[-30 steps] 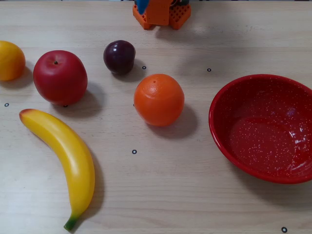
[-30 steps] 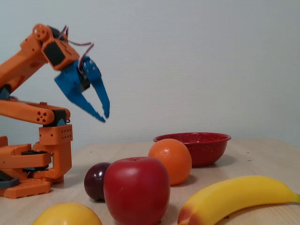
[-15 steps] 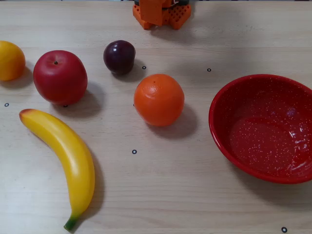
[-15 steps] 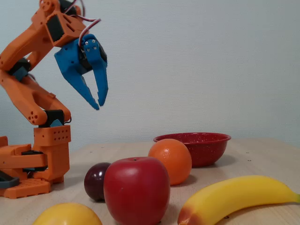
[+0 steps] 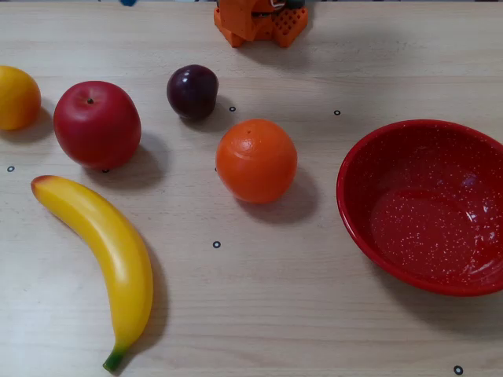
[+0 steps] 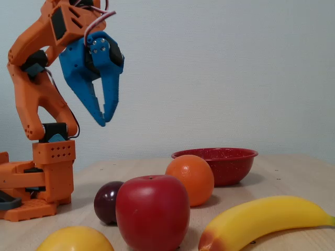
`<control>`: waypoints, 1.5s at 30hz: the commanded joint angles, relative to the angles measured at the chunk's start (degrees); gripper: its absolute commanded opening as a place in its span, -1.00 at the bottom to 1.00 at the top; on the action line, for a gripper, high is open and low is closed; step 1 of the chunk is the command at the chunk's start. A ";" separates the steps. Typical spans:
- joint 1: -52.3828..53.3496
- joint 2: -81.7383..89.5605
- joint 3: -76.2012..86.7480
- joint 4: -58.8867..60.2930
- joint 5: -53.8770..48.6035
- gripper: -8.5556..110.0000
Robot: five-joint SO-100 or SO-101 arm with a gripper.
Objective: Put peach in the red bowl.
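Peach (image 6: 76, 239): nearest the side camera, at the counter's (image 5: 314, 314) left edge overhead, untouched.
Red bowl (image 5: 357, 212): right edge, empty.
Pincer (image 6: 103, 119): raised, fingertips nearly together, gripping nothing.
Progress: everything remains.

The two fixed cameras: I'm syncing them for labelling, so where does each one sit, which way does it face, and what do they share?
A fixed view: above the table, looking down; only the arm's orange base and a blue fingertip show at the top edge.
A fixed view: low at table height, behind the fruit, looking across toward the bowl; the whole arm and blue gripper, raised and empty, show.
Shared: peach, apple, plum, orange, banana, red bowl.
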State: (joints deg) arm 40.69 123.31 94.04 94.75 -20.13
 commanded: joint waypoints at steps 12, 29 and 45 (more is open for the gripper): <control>12.30 -17.58 -19.42 -5.54 -7.21 -0.86; 22.59 -35.51 -32.61 -1.93 -19.51 -0.56; 29.27 -49.57 -43.51 -3.34 -29.27 -0.24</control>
State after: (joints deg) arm 67.50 71.54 55.46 92.64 -46.93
